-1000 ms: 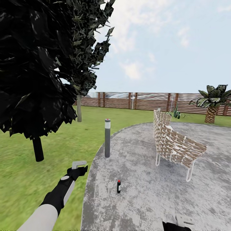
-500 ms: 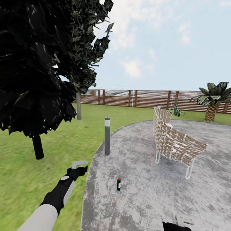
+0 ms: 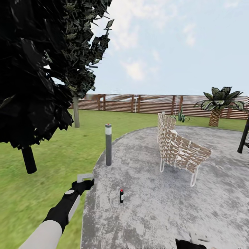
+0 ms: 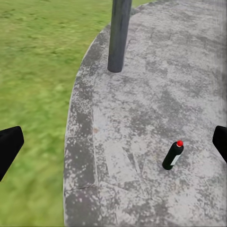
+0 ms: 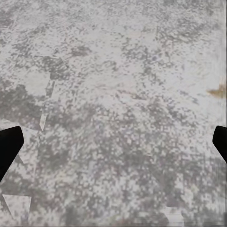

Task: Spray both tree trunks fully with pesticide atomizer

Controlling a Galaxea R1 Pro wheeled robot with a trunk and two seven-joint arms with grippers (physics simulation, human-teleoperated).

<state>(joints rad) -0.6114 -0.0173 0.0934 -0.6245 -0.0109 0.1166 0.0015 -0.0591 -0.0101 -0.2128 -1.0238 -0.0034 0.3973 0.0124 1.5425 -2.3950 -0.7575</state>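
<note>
Grey paving (image 3: 166, 207) holds the upright atomizer (image 3: 121, 196) — near its grass-side edge.

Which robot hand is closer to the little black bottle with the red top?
Left. The left gripper hangs over the pavement's edge, just beside the bottle. The right gripper sits farther off, low on the bottle's other side.
</note>
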